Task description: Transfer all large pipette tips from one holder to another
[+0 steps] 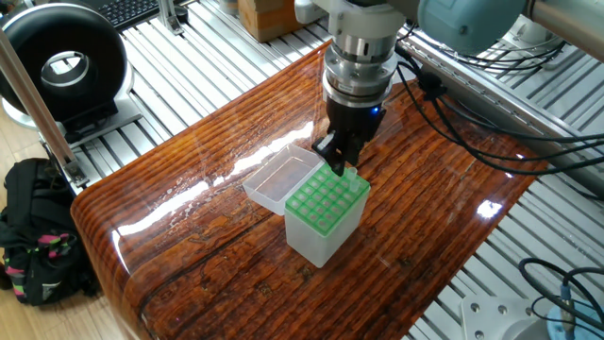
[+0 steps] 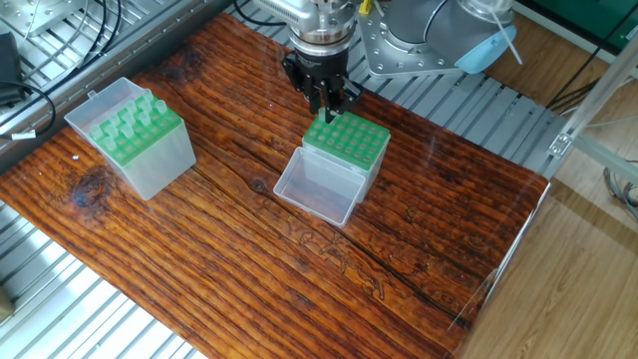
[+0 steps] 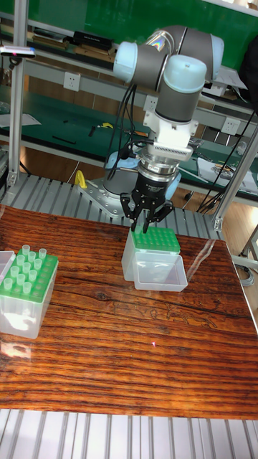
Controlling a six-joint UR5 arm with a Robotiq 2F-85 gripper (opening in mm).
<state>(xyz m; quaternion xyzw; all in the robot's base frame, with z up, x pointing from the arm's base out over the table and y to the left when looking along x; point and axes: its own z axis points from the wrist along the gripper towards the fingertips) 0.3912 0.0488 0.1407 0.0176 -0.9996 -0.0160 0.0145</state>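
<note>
So we had the gripper [image 2: 325, 103] parked right over the far corner of the green-topped holder [image 2: 346, 140] in the middle of the wooden table [image 2: 249, 259]. Its fingers [image 3: 145, 217] pointed straight down, tips just above or maybe touching the green rack. They looked pulled close together, with a clear pipette tip held between them. From the one fixed view the gripper [image 1: 337, 156] sat at the back edge of that rack, and we couldn't make out any other tip in the holes there.

The other large pipette tips [image 2: 133, 118] we could actually see were all over in the other holder [image 2: 140, 160], well apart from the gripper, out toward the table's edge. In the tall fixed view that box [image 3: 26, 305] sat at the far left of the table, with the tips [image 3: 26, 264] standing upright in the green rack, long axis vertical, wide open ends up and the narrow ends down inside the box. They filled a good part of the rack in neat rows.

The middle holder had its clear lid [image 2: 319, 187] flipped open and lying flat on the table right against the box, on the side away from the gripper.
</note>
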